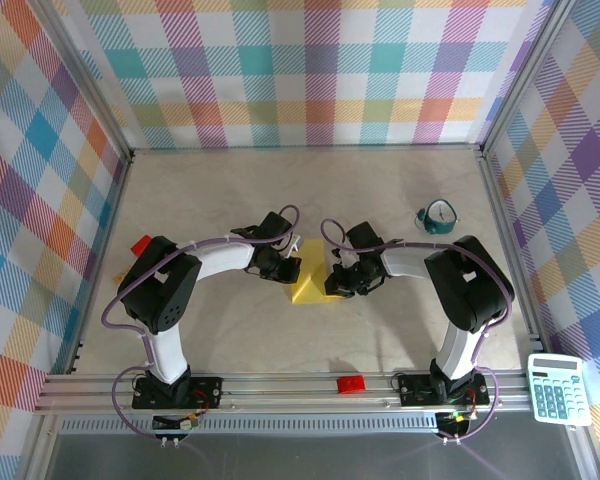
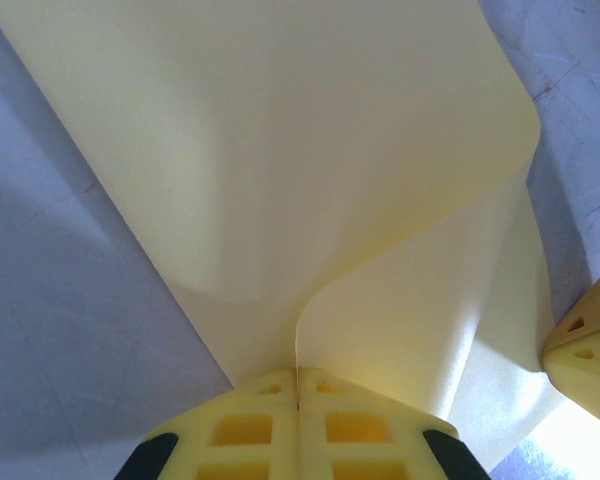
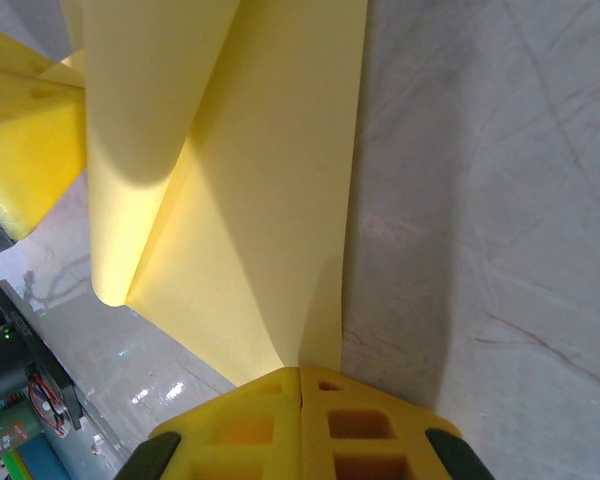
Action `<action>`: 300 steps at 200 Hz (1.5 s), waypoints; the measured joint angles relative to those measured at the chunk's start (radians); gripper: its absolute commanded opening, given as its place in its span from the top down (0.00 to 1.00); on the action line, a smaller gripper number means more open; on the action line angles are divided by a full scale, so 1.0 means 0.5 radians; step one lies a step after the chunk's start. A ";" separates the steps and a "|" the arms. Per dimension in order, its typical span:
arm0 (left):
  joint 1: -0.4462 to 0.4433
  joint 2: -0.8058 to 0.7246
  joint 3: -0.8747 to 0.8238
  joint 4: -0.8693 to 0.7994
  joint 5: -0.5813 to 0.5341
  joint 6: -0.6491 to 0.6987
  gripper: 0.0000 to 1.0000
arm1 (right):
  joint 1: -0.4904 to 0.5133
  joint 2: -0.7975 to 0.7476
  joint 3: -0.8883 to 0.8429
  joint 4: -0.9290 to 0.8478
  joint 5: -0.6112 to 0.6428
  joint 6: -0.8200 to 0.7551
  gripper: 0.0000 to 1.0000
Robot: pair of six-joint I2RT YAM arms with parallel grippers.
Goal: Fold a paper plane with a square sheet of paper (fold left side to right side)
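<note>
Top external view: both arms rise from their bases at the near rail, elbows bowed outward, forearms angled in so the wrists meet near the middle of the table (image 1: pixel 230 190). The left gripper (image 1: pixel 283 265) and the right gripper (image 1: pixel 340 280) face each other across the square sheet of paper (image 1: pixel 308 288), each touching one side of it. The yellow sheet sits between them at the table's centre, its near part a broad, straight edge lying on the surface. From the left wrist, that gripper's yellow fingers are pressed together on the sheet's edge, and the paper rises away from them in a broad curl, one layer bowed over another. From the right wrist, its fingers are likewise pinched together on the paper's edge, with one flap rolled over to the left and the rest lying along the marbled tabletop. A small teal object (image 1: pixel 438 218) stands well apart behind the right arm, a red brick (image 1: pixel 140 243) lies by the left wall, another red brick (image 1: pixel 351 384) rests on the rail between the bases, and a calculator (image 1: pixel 558 390) lies at the near right corner.
</note>
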 measured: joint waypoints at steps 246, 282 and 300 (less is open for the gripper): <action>0.000 -0.002 -0.014 0.024 -0.003 0.028 1.00 | 0.159 0.189 0.194 0.490 0.017 0.327 1.00; 0.000 -0.002 -0.014 0.024 -0.004 0.028 1.00 | 0.159 0.189 0.194 0.489 0.026 0.327 1.00; 0.000 -0.002 -0.014 0.026 -0.004 0.028 1.00 | 0.159 0.189 0.193 0.489 0.034 0.327 1.00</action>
